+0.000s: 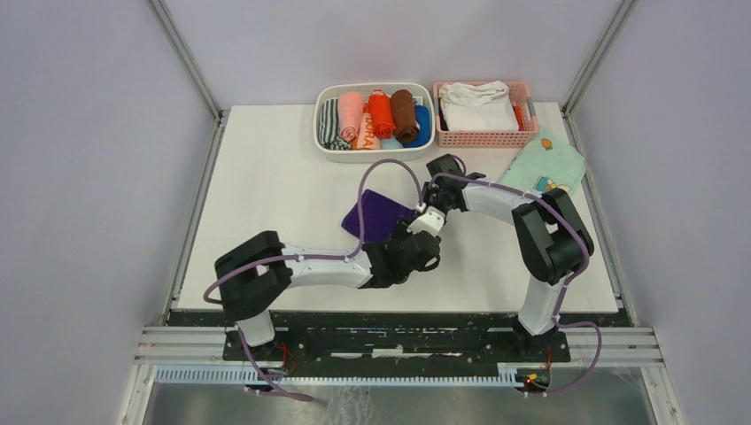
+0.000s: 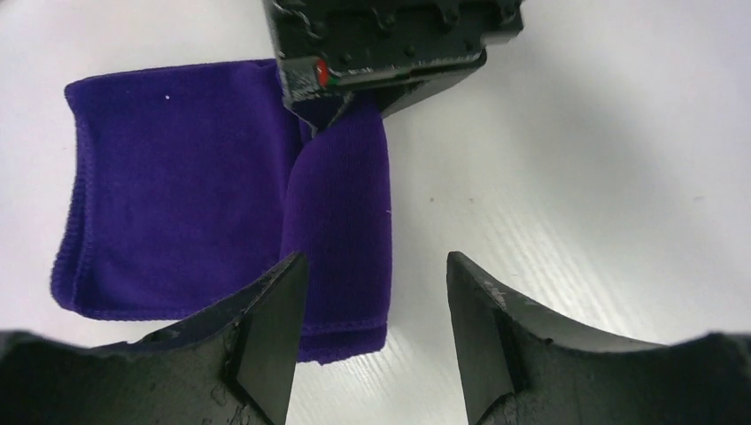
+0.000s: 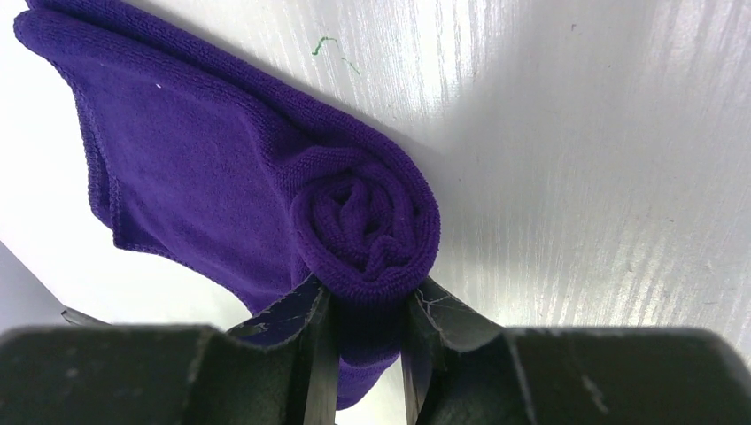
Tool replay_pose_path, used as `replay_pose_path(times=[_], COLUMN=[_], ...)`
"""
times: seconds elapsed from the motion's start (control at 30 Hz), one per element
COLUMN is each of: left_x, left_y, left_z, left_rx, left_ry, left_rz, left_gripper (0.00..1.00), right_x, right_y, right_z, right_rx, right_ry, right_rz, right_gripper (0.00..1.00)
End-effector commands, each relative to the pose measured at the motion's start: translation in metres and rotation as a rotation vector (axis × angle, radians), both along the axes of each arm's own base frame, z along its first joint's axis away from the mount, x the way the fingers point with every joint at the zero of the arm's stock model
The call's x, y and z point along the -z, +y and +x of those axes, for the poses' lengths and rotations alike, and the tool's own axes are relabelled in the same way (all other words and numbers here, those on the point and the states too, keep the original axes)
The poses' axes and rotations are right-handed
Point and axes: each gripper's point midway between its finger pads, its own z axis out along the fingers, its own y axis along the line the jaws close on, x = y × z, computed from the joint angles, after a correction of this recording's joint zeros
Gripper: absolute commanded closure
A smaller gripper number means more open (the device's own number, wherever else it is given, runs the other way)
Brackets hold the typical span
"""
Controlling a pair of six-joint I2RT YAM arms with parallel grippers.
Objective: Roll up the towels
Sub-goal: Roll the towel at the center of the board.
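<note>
Top view, purple towel (image 1: 376,215): lies on the table (image 1: 266,195), about midway between its left and right edges; both my wrists meet at the towel's right end.
Top view, pink towel (image 1: 352,115): rolled, in the white tub (image 1: 321,133) at the far edge.
Left wrist view, my left gripper (image 2: 376,266): fingers apart, holding nothing; one tip over the purple towel's edge, the other over bare table.
Right wrist view, my right gripper (image 3: 365,297): fingers clamped on the towel's rolled end; the remainder lies flat.

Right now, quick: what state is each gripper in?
Left gripper: open, holding nothing.
Right gripper: closed on the rolled end of the purple towel.
</note>
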Motion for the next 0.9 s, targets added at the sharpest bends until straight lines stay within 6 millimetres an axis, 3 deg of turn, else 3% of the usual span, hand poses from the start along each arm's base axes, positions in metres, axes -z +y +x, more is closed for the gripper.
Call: replay_pose_path(times=[0.0,0.33,0.43,0.67,0.87], left_x=[0.001,0.04,0.051,0.051,0.043], left_y=[0.011,0.008,0.013,0.018,0.012], left_z=[0.017,0.014,0.011,0.009,0.006], left_rx=[-0.056,-0.03,-0.037,-0.051,0.003], left_ry=[-0.14,-0.109,-0.085,-0.008,0.184], left_rz=[0.201,0.328,0.356,0.284,0.03], left_gripper=[0.34,0.39,0.48,0.7,0.84], right_x=[-0.011,-0.011,-0.014,-0.025,-0.047], right_y=[-0.001,0.002,0.003,0.012,0.02], right_z=[0.003,0.003,0.004,0.009,0.016], right_rx=[0.001,0.002,-0.003,-0.033,-0.07], right_ry=[-0.012,-0.01,-0.02,-0.077,-0.191], right_rz=[-0.017,-0.002,0.006,0.064,0.139], right_gripper=[0.66,0.66,0.66,0.61,0.46])
